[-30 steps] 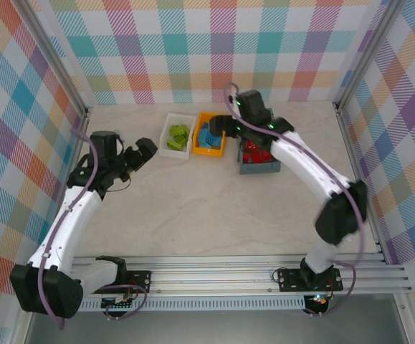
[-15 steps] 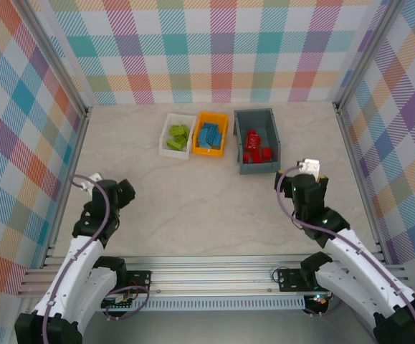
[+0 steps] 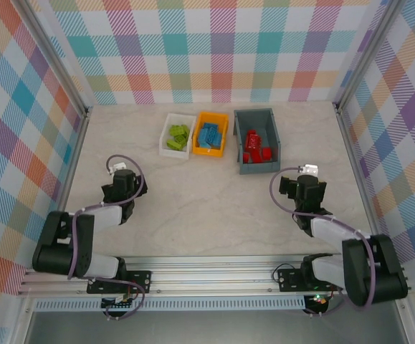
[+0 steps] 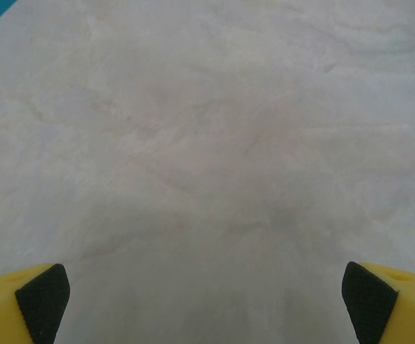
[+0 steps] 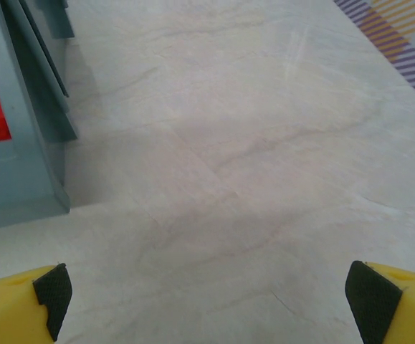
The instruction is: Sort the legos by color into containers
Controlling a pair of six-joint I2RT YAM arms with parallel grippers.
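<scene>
Far edge: green legos (image 3: pixel 177 136) in white tray (image 3: pixel 180 119) | blue legos (image 3: pixel 208 135) in orange bin (image 3: pixel 209 115) | red legos (image 3: pixel 254 149) in dark grey bin (image 3: pixel 256 114) | left gripper (image 4: pixel 206 294), right gripper (image 5: pixel 212 292): jaws spread wide, nothing held (open table (image 3: pixel 207 201) lies ahead)

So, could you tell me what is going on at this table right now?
Two robot arms are sorting legos by color, and the job looks finished. The green legos lie in the white tray, the blue legos in the orange bin, and the red legos in the dark grey bin. The left gripper and right gripper are open and empty over the bare table, arms folded near their bases.
</scene>
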